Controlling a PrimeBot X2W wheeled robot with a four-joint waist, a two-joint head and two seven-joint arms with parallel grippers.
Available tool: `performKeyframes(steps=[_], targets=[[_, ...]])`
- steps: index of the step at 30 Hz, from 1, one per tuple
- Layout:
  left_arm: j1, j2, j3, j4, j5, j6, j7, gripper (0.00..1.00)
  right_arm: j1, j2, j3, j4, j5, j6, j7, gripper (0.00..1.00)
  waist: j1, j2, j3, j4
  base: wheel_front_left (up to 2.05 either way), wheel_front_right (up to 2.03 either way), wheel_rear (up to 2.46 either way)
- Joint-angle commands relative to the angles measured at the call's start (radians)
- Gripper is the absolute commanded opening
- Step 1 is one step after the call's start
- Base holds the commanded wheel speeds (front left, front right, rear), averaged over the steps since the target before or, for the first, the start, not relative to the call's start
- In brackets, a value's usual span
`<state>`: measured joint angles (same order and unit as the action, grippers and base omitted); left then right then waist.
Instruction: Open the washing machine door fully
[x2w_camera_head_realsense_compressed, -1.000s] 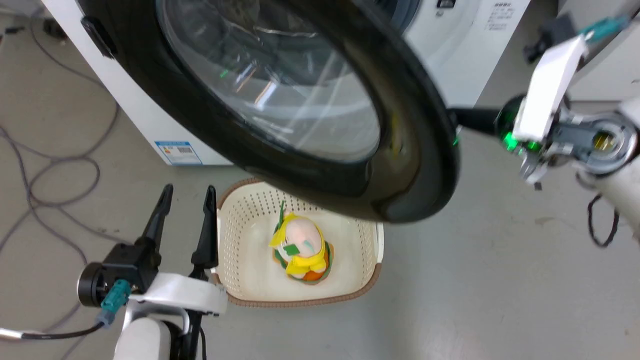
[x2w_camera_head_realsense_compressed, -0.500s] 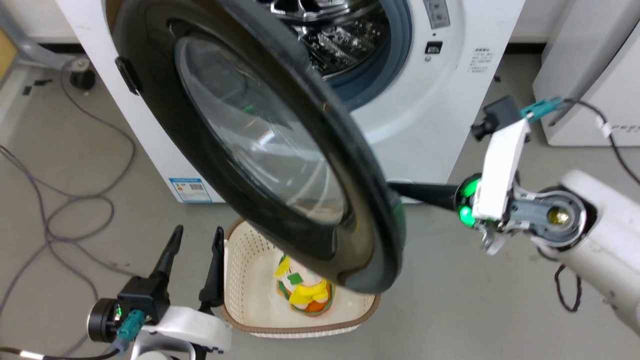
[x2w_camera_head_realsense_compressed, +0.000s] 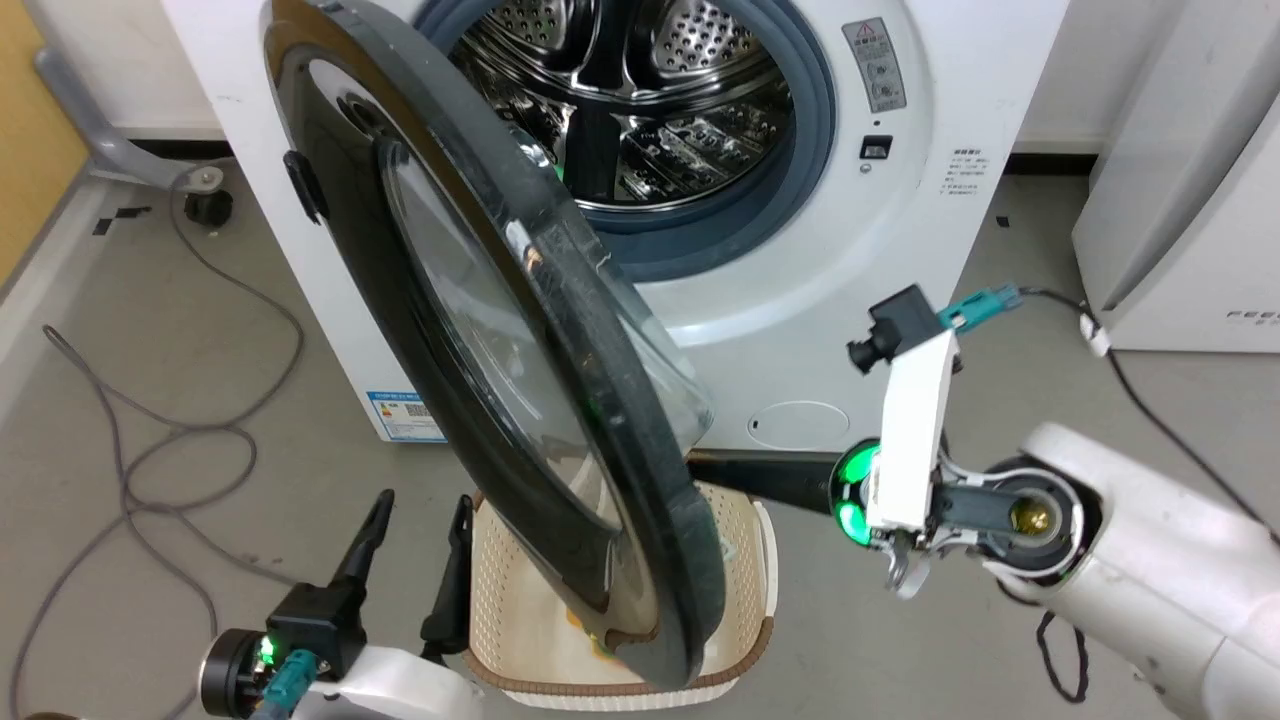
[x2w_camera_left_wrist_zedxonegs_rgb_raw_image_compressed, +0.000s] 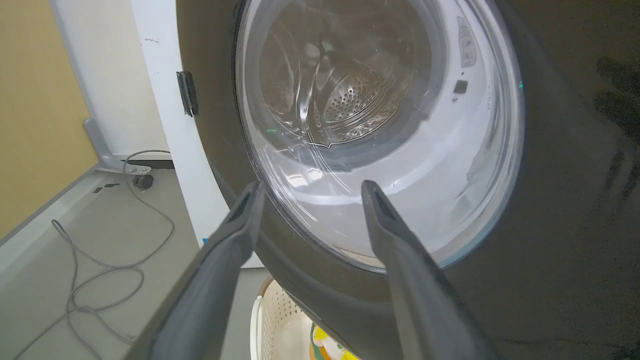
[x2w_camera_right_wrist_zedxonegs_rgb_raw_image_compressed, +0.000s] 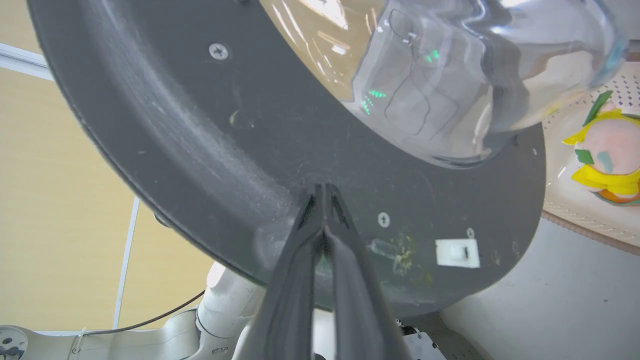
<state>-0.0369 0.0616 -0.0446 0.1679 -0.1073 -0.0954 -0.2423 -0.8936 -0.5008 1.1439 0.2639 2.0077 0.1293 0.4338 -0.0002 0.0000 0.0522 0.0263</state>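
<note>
left hand (x2w_camera_head_realsense_compressed: 422, 503): two long dark tapered fingers (x2w_camera_head_realsense_compressed: 362, 545), black base, small green light (x2w_camera_head_realsense_compressed: 266, 648), teal connector (x2w_camera_head_realsense_compressed: 288, 672) | right hand (x2w_camera_right_wrist_zedxonegs_rgb_raw_image_compressed: 322, 190): same dark fingers, glowing green ring (x2w_camera_head_realsense_compressed: 852, 495) at its base | right wrist: flat white bracket (x2w_camera_head_realsense_compressed: 915, 430), small black camera (x2w_camera_head_realsense_compressed: 885, 335), teal plug (x2w_camera_head_realsense_compressed: 975, 303), grey housing with brass-coloured joint centre (x2w_camera_head_realsense_compressed: 1030, 515) | forearm (x2w_camera_head_realsense_compressed: 1160, 570): smooth glossy white shell
</note>
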Motion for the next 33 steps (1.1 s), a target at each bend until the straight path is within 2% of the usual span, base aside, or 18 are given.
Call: performKeyframes(steps=[1,6,8,9,10,11,20,23,27,30,33], targets=[[0.017,0.002,-0.002,-0.003,0.001,0.005,0.004,1.00,0.025,0.009,0.003,-0.004,0.006,0.001,0.002,0.00,0.0002,0.0000,-0.006,0.002,0.00,0.00,0.00],[0.030,0.001,-0.017,-0.003,-0.004,0.009,0.007,1.00,0.055,0.024,-0.007,0.002,0.007,0.001,-0.001,0.00,0.0002,0.0000,-0.020,0.005,0.00,0.00,0.00],[0.035,0.001,-0.021,-0.003,-0.006,0.010,0.007,1.00,0.066,0.027,-0.026,0.015,-0.015,0.001,-0.046,0.00,0.0002,0.0000,-0.025,0.004,0.00,0.00,0.00],[0.037,0.001,-0.022,-0.003,-0.006,0.011,0.007,1.00,0.075,0.030,-0.038,0.021,-0.024,0.001,-0.075,0.13,0.0002,0.0000,-0.027,0.004,0.00,0.00,0.00],[0.038,0.001,-0.024,-0.003,-0.007,0.012,0.007,1.00,0.086,0.032,-0.051,0.025,-0.033,0.001,-0.105,0.64,0.0002,0.0000,-0.030,0.003,0.00,0.00,0.00],[0.040,0.001,-0.025,-0.002,-0.008,0.013,0.006,1.00,0.099,0.031,-0.065,0.030,-0.045,0.001,-0.141,1.00,0.0002,0.0000,-0.033,0.003,0.00,0.00,0.00],[0.063,0.004,-0.022,0.009,-0.020,0.028,0.001,1.00,0.310,0.028,-0.216,0.054,-0.069,0.001,-0.523,1.00,0.0002,0.0000,-0.065,-0.015,0.00,0.00,0.00],[0.073,0.008,-0.016,0.014,-0.026,0.032,-0.002,1.00,0.395,0.008,-0.246,0.053,-0.086,0.001,-0.635,1.00,0.0002,0.0000,-0.077,-0.023,0.00,0.00,0.00],[0.082,0.012,-0.012,0.017,-0.030,0.040,-0.005,1.00,0.495,-0.002,-0.310,0.077,-0.130,0.001,-0.692,1.00,0.0002,0.0000,-0.085,-0.033,0.00,0.00,0.00],[0.086,0.015,-0.006,0.018,-0.034,0.046,-0.006,1.00,0.567,0.034,-0.467,0.128,-0.216,0.001,-0.695,1.00,0.0002,0.0000,-0.088,-0.043,0.00,0.00,0.00],[0.088,0.017,0.003,0.016,-0.041,0.053,-0.008,1.00,0.644,0.093,-0.642,0.160,-0.372,0.001,-0.695,1.00,0.0002,0.0000,-0.089,-0.048,0.00,0.00,0.00]])
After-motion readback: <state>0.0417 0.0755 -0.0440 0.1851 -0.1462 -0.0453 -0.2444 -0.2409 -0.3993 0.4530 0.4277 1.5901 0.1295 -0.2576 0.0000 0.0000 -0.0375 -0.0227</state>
